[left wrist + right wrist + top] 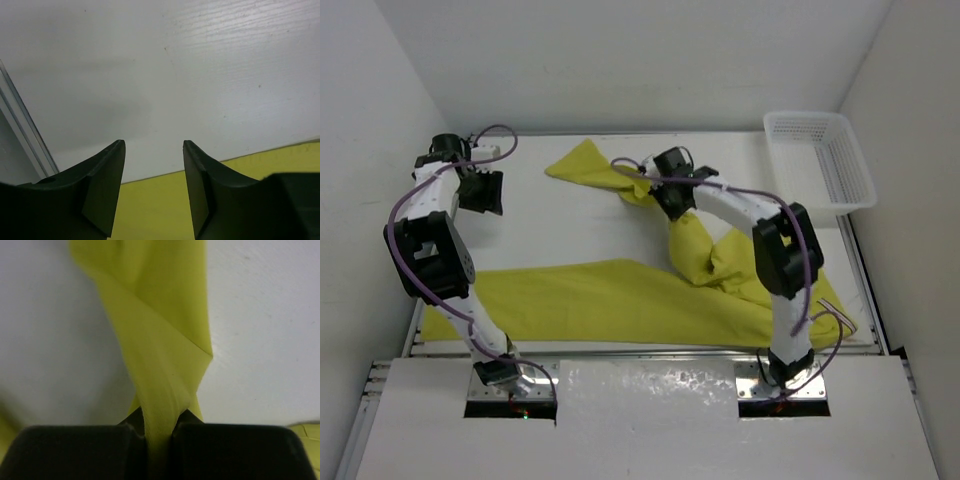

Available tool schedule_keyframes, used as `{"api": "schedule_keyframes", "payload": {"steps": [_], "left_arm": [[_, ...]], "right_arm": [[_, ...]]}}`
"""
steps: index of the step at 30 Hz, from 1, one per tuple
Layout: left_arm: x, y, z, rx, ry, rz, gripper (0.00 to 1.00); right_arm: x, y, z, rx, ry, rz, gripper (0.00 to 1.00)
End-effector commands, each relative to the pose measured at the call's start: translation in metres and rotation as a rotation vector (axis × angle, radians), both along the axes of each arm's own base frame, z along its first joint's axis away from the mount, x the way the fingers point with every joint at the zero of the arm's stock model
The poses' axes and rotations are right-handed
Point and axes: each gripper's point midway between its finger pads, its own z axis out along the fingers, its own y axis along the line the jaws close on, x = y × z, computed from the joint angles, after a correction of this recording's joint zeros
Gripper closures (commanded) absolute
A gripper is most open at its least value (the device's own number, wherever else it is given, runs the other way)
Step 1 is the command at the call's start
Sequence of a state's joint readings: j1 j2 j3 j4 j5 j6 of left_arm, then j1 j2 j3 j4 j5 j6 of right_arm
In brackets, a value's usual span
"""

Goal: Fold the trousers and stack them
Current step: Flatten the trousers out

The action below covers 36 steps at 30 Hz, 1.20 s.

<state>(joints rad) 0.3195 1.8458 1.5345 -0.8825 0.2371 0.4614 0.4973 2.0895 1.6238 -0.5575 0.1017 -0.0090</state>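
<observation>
The flat white tabletop [580, 228] carries a pair of long mustard-yellow cloth trousers [620, 300] spread over much of its near half. One leg lies flat and fairly smooth along the near edge from the left side across to the right, the cloth heaps into rumpled folds right of the middle, and the other leg runs from that heap toward the far middle of the surface. A rectangular white plastic mesh basket [848, 175] sits at the far right corner, apart from the cloth.

light: bright, even | shadows: soft, faint | glare: near panel [650, 385] | blur: right tool [159, 434] close-up
</observation>
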Motion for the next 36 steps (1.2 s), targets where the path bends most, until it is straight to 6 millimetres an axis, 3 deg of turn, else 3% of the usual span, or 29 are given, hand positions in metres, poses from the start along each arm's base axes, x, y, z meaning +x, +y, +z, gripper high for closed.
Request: {"api": "schedule_keyframes", "payload": {"steps": [1,2,3,6,7,11,14,17,18,21,28,30,31,32,33,34,36], "left_arm": [[0.025,-0.006,0.016,-0.029,-0.084,-0.008,0.52],[0.028,-0.007,0.015,-0.034,-0.087,-0.009,0.52],[0.036,-0.008,0.013,-0.037,-0.087,-0.013,0.52],[0.062,-0.022,0.009,-0.043,-0.086,-0.044,0.52],[0.073,-0.036,0.009,-0.044,-0.089,-0.075,0.52],[0.124,-0.064,0.013,-0.079,-0.150,-0.098,0.45],[0.160,-0.070,-0.003,-0.139,-0.176,-0.026,0.42],[0.174,-0.081,-0.016,-0.134,-0.180,-0.013,0.40],[0.175,-0.093,-0.026,-0.121,-0.161,-0.041,0.39],[0.159,-0.092,-0.049,-0.050,-0.076,-0.032,0.37],[0.116,-0.059,-0.088,0.083,0.054,0.009,0.27],[0.106,-0.056,-0.099,0.098,0.092,0.000,0.26],[0.103,-0.057,-0.103,0.093,0.106,-0.010,0.26],[0.096,-0.062,-0.109,0.075,0.129,-0.027,0.30],[0.093,-0.064,-0.110,0.064,0.137,-0.047,0.40],[0.091,-0.067,-0.111,0.056,0.142,-0.063,0.62],[0.086,-0.070,-0.110,0.041,0.145,-0.088,0.90]], "right_arm": [[-0.042,0.060,0.051,0.003,-0.225,0.296,1.00],[-0.064,0.079,0.049,-0.023,-0.241,0.385,1.00],[-0.075,0.085,0.047,-0.055,-0.257,0.446,1.00],[-0.109,0.094,0.029,-0.060,-0.210,0.513,1.00],[-0.117,0.092,0.020,-0.059,-0.180,0.515,1.00],[-0.130,0.094,0.011,-0.032,-0.155,0.528,1.00],[-0.133,0.095,0.004,-0.036,-0.138,0.545,1.00],[-0.136,0.094,-0.002,-0.045,-0.117,0.551,1.00],[-0.136,0.094,-0.002,-0.044,-0.116,0.550,1.00],[-0.134,0.092,-0.001,-0.059,-0.121,0.540,1.00],[-0.129,0.097,0.000,-0.056,-0.130,0.540,1.00],[-0.127,0.099,0.003,-0.054,-0.136,0.537,0.91],[-0.125,0.101,0.008,-0.049,-0.146,0.533,0.59],[-0.124,0.103,0.011,-0.042,-0.147,0.530,0.38],[-0.121,0.108,0.023,-0.031,-0.157,0.523,0.22],[-0.118,0.109,0.034,-0.019,-0.168,0.513,0.05],[-0.112,0.117,0.070,0.025,-0.213,0.507,0.01]]}}
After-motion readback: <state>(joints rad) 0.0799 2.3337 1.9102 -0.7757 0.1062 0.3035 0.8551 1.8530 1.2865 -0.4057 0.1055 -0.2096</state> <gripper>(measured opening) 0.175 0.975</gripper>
